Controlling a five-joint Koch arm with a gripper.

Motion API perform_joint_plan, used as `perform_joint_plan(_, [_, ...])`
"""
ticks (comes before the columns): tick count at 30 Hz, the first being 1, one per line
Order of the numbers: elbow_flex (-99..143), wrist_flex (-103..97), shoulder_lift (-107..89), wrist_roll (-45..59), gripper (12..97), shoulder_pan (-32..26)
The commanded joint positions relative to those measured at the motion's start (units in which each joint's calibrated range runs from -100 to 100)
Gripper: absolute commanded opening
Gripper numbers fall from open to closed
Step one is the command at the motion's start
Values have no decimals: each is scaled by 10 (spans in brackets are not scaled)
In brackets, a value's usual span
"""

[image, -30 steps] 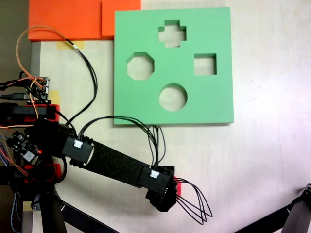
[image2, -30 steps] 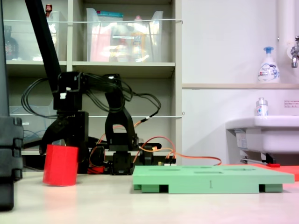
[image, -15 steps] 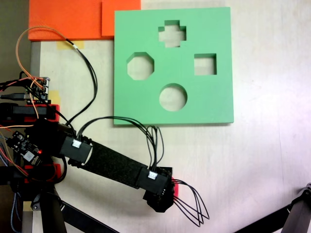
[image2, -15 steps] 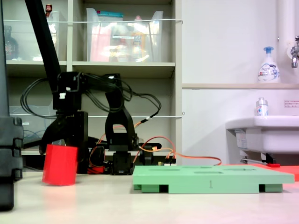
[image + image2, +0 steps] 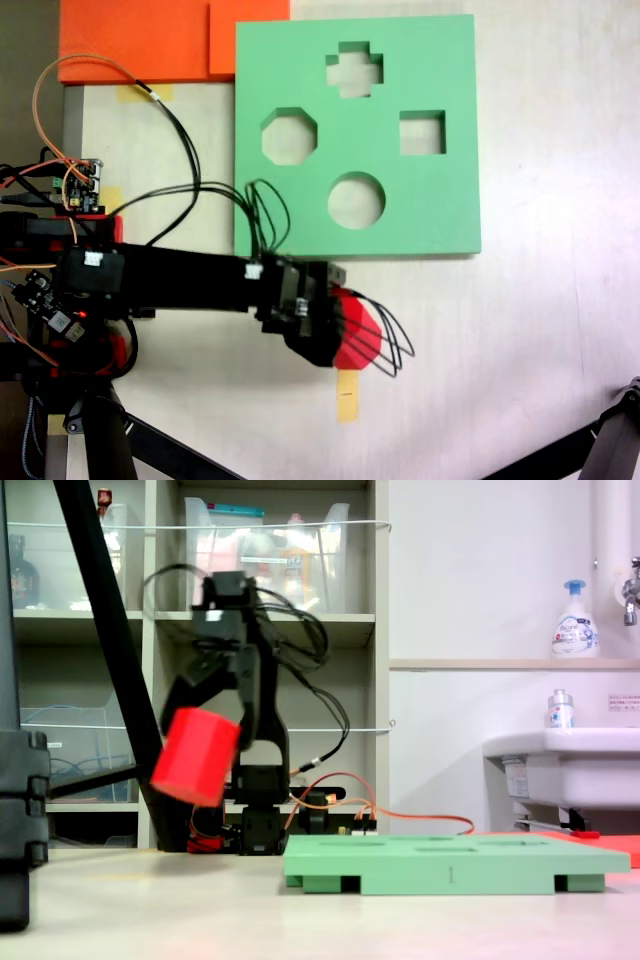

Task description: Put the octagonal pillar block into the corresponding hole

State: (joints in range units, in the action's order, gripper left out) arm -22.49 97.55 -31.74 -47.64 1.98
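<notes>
Here, your gripper [image 5: 190, 745] holds the red block [image 5: 196, 756] clamped between its jaws, lifted clear of the table [image 5: 300, 920] and tilted, as the side-on fixed view shows. From above, the block [image 5: 357, 334] pokes out from under the black gripper [image 5: 335, 335], just below the bottom edge of the green board [image 5: 430, 210], not touching it. The board lies flat with four cut-outs: a cross at the top, a square at the right, a circle low in the middle, and the octagonal hole [image 5: 289, 138] at the left, empty. The block sits well apart from that hole. A strip of tan tape [image 5: 347, 396] lies on the table just below the block.
</notes>
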Motion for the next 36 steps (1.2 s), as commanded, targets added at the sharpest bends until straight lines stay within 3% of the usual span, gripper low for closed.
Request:
perform_joint_plan(1, [-9,24,-42,-43,289,-46])
perform_joint_plan(7, [-13,24,-47,-142,287,-167])
perform_joint_plan(14, [-16,24,-21,-214,289,-258])
perform_joint_plan(36, [-57,2,130,-263,287,-307])
